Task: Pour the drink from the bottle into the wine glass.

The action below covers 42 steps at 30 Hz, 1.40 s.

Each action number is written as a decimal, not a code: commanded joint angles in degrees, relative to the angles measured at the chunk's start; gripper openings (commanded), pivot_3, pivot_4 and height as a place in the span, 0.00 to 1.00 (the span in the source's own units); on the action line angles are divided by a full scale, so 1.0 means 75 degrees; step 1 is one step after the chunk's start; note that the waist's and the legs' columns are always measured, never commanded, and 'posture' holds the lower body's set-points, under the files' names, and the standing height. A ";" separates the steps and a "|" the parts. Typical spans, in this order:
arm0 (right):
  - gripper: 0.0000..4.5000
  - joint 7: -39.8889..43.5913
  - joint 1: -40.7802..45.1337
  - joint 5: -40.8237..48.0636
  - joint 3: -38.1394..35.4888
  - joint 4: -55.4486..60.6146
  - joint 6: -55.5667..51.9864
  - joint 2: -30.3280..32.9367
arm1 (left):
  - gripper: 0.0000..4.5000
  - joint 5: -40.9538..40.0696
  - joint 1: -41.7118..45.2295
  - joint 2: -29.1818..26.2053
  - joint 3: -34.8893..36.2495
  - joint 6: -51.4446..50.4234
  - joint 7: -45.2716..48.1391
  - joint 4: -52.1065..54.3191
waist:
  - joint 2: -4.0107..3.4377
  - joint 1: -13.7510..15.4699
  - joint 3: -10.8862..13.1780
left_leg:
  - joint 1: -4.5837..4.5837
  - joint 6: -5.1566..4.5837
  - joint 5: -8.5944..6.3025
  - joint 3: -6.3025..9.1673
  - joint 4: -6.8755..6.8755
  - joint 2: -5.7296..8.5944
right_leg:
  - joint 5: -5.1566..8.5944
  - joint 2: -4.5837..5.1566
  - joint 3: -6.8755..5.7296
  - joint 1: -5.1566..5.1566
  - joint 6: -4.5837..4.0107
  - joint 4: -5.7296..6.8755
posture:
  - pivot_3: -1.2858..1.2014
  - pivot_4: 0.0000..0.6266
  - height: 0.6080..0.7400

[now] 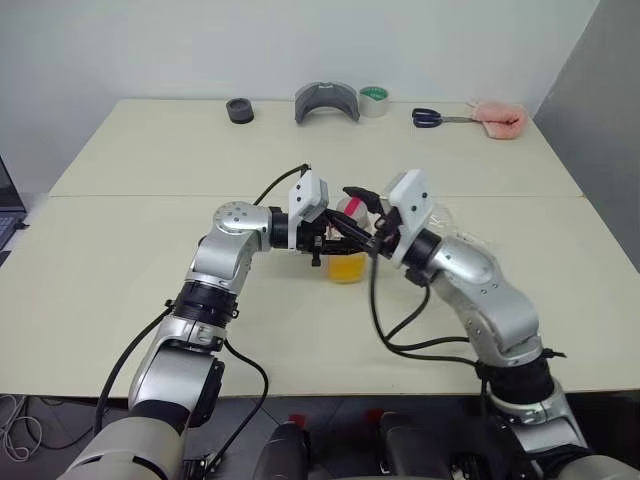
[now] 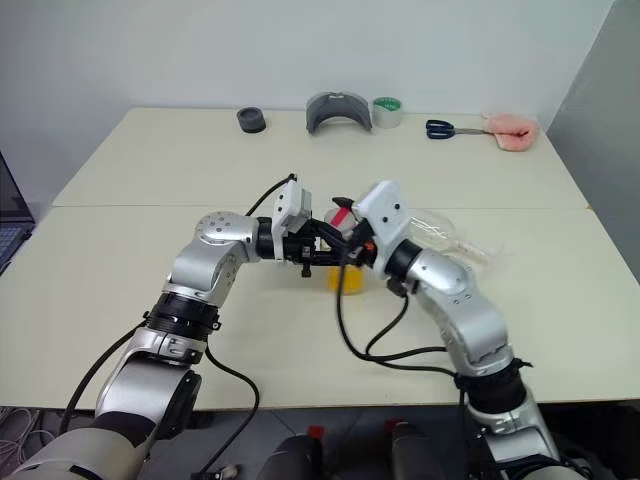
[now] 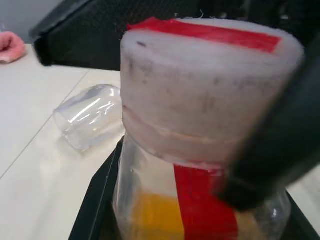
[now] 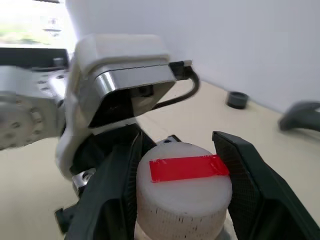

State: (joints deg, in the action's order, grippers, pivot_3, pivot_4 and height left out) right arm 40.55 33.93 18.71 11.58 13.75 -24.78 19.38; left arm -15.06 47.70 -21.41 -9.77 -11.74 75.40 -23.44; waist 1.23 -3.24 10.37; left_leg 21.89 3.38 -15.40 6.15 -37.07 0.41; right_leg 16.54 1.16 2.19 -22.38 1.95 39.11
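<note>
Two grippers meet at the bottle (image 1: 347,262) mid-tabletop (image 1: 120,250), left gripper (image 1: 322,243) fingers clenched on its body from the left, orange drink (image 3: 155,215) low inside, right gripper (image 4: 182,190) fingers straddling its cap (image 4: 182,187), contact unclear, wine glass (image 3: 87,122) lying on its side just right of the bottle.

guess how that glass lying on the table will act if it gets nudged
The wine glass lies on its side on the table, so its rounded bowl would probably roll in an arc rather than slide. It looks thin and clear, so likely light and fragile. Its smooth surface may slip in the fingers.
</note>
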 commanded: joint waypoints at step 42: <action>1.00 -0.0933 -0.0187 -0.0409 -0.0844 0.0877 -0.0370 0.0185 | 0.39 -0.0169 0.0320 0.0004 0.0215 0.0082 -0.0045 0.0137 | -0.0001 0.0017 0.0000 | 0.0007 0.0001 0.0001 0.0006 0.0003 -0.0003 | 0.0001 0.0003 0.0000 -0.0010 -0.0004 0.0003 | 0.52 0.24 1.00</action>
State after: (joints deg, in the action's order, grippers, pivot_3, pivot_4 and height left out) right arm 34.83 32.47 15.18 8.02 18.88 -27.42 20.25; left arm -15.28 48.76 -21.15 -9.45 -12.03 74.59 -23.86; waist 1.22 -3.12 10.37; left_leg 21.95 3.39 -15.39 6.19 -37.06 0.39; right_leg 16.55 1.19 2.20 -22.46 1.93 39.14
